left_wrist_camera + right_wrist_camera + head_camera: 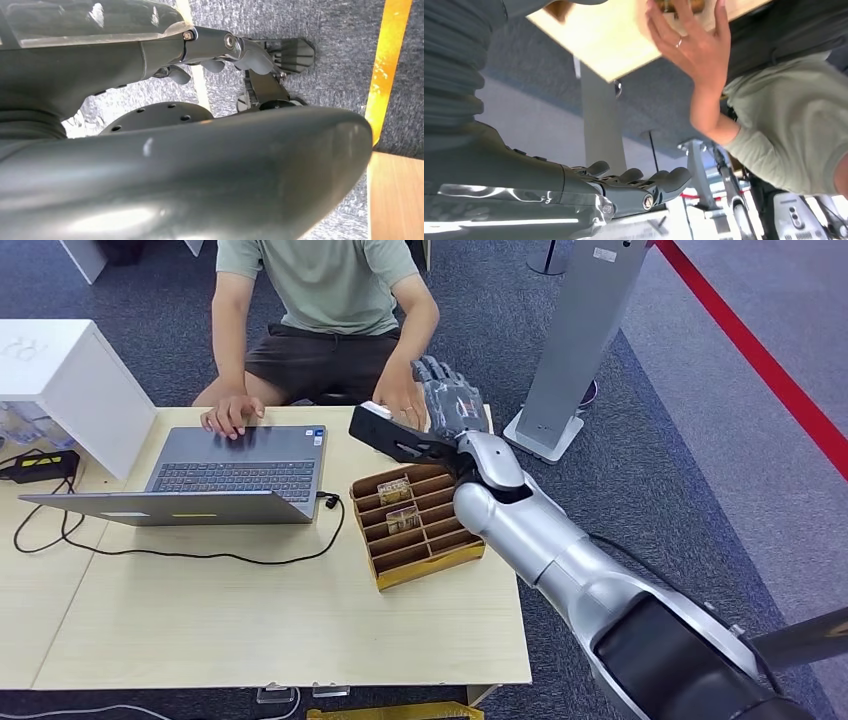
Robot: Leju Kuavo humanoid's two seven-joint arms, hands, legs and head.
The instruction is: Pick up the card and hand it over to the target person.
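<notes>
the right hand [440, 400] is stretched past the card organizer [415, 523] toward the person's hand [398, 400]. its fingers [644, 181] look extended and apart; i see no card between them. two cards [398, 505] sit in the organizer's slots. best to draw the hand slowly back.

The right hand [445, 395], fingers spread, is raised beside the person's hand [397, 405] above the table [250, 620].

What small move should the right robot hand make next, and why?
Probably pull the right robot hand slowly back toward the card box. Its fingers look apart with no card visible between them, the person's hand is right beside it, and cards stand in the box.
</notes>
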